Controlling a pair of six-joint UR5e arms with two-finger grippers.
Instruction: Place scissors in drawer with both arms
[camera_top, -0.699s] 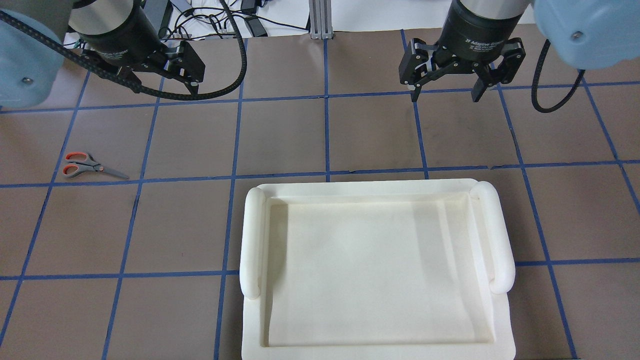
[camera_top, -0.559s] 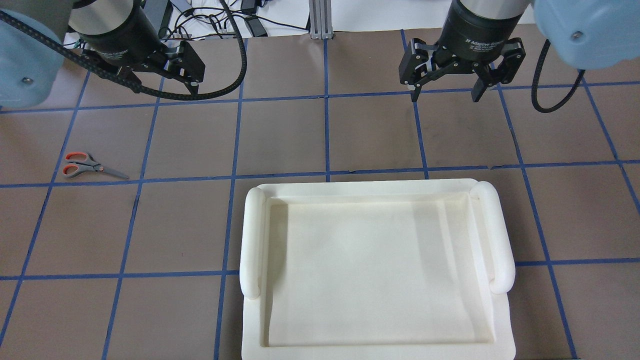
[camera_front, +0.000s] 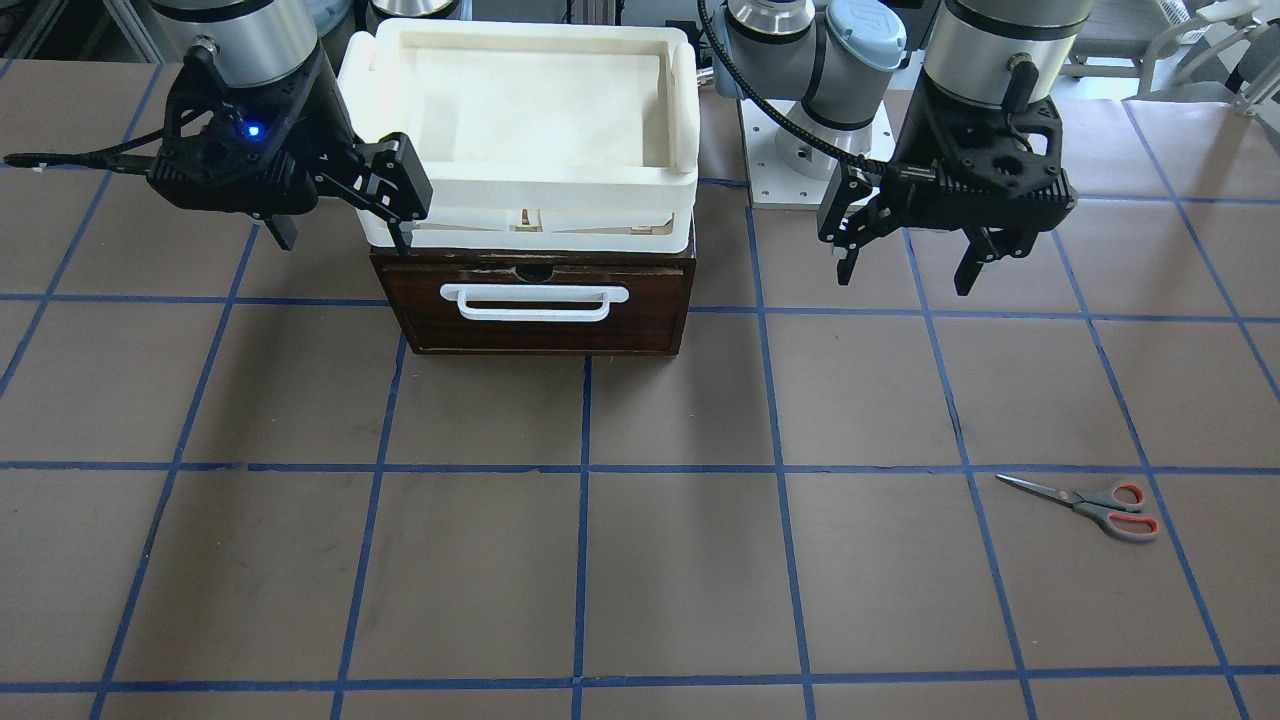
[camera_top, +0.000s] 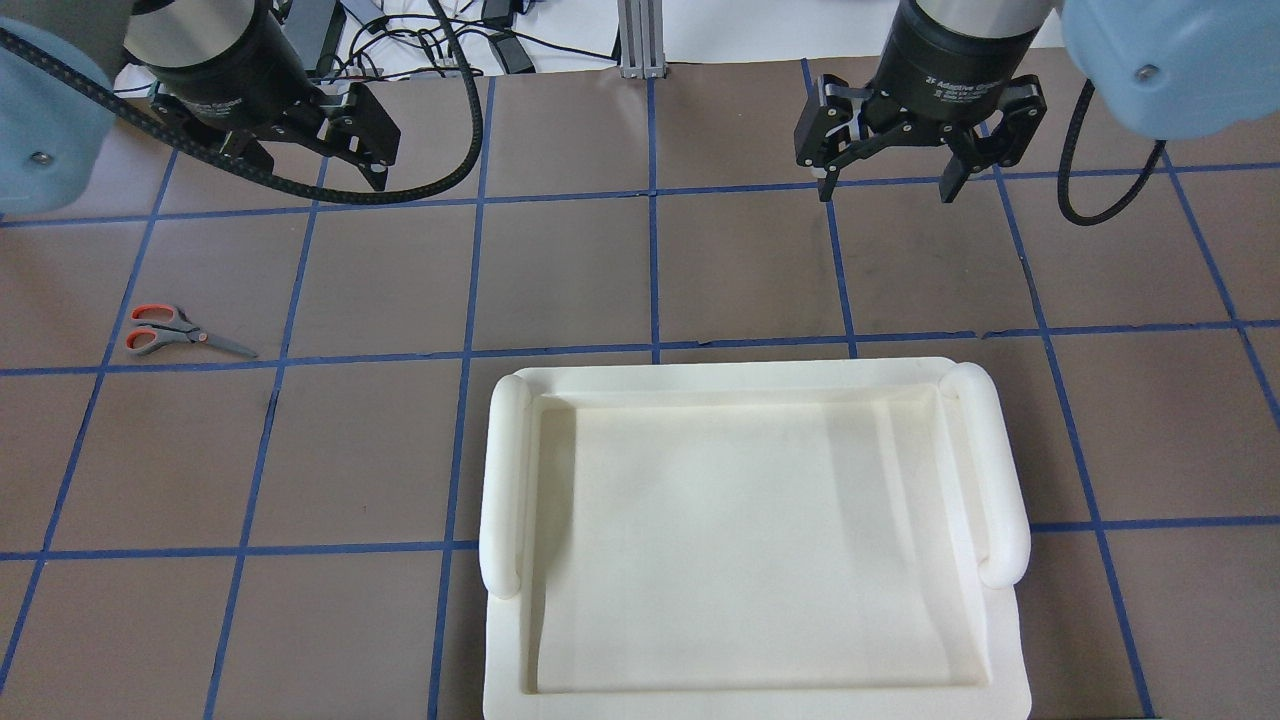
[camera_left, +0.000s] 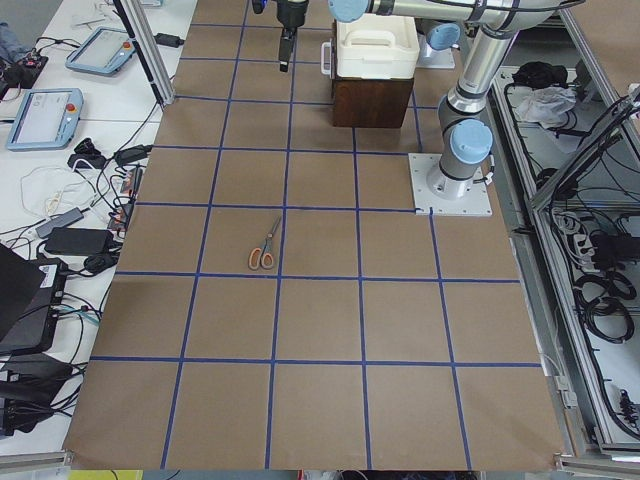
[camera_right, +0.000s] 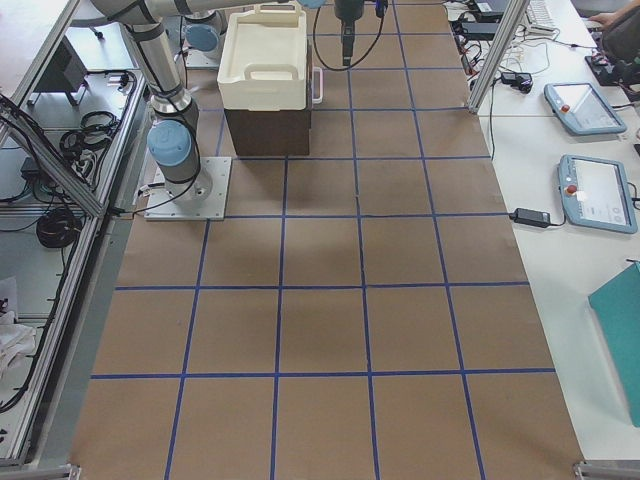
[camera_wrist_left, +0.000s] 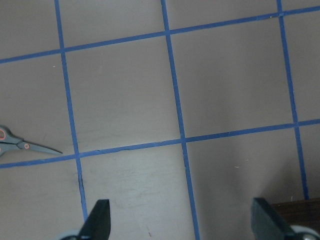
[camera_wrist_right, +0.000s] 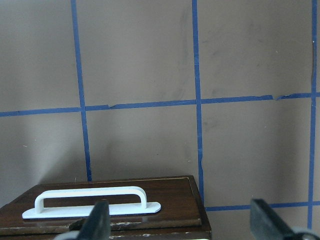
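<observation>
The scissors (camera_top: 185, 335) lie flat on the brown table at the left, blades pointing right. They also show in the front view (camera_front: 1090, 505) and at the left edge of the left wrist view (camera_wrist_left: 25, 145). The dark brown drawer (camera_front: 660, 300) is shut, its white bar handle (camera_front: 533, 302) facing the operators' side; the right wrist view shows it from above (camera_wrist_right: 175, 200). My left gripper (camera_top: 315, 165) is open and empty, hovering beyond the scissors. My right gripper (camera_top: 885, 188) is open and empty, hovering above the table in front of the drawer.
A cream-white tray (camera_top: 505, 480) sits on top of the drawer cabinet (camera_front: 530, 190). Blue tape lines grid the table. Cables and teach pendants lie beyond the table's far edge (camera_left: 80, 110). The robot's base plate (camera_left: 450, 185) stands beside the cabinet.
The left gripper has shifted slightly leftward in the overhead view; the right one has not moved. Scissors, tray and drawer have not moved.
</observation>
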